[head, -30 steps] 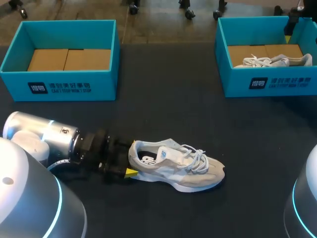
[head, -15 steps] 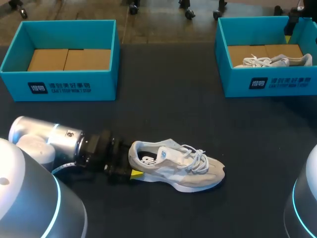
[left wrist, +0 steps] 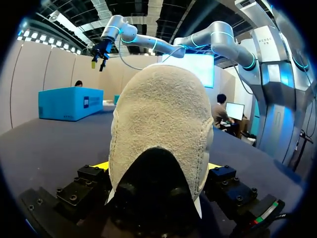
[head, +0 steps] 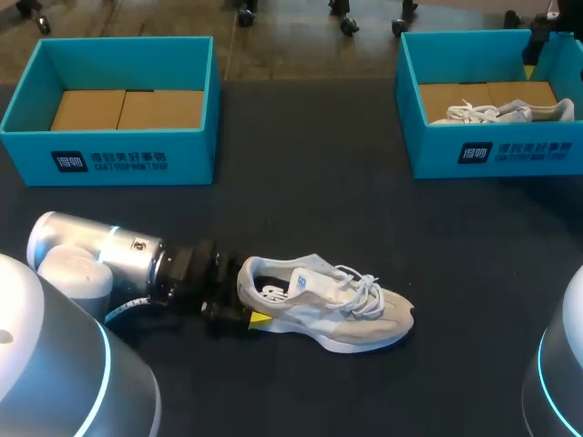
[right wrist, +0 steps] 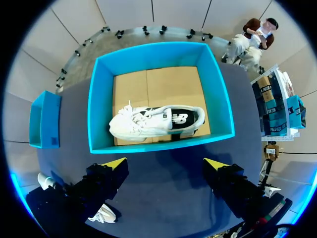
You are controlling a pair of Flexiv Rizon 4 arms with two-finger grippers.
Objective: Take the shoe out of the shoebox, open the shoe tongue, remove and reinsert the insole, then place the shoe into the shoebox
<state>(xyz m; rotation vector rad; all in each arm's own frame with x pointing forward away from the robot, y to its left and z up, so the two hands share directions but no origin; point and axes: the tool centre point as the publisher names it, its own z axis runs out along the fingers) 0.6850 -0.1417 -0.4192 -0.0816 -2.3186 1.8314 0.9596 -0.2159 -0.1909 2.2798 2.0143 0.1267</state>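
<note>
**Left pincer astride the heel of the grey shoe**

On the dark matte table (head: 310,182) the landmark is the grey-and-white suede shoe with white laces (head: 319,300), lying upright on its pale sole, toe pointing right.

Well back and to the left of that shoe stands an open teal cardboard box (head: 109,150), square-walled, holding only a floor of plain brown cardboard.

Just left of the shoe's heel lies the smooth silver left arm (head: 100,264), ending in the black left gripper (left wrist: 158,168). Its fingers stand wide apart on either side of the fuzzy, rounded heel, which fills the gap between them. They are not clamped on it, and one yellow tip (head: 260,318) sits beside the sole.

Well back and to the right of the shoe stands a second teal cardboard box (head: 492,155) with the same brown floor. In it a white lace-up shoe with a dark lining (right wrist: 156,121) stands upright.

Above that box hangs the right gripper (right wrist: 166,166), its fingers spread wide and holding nothing.
</note>
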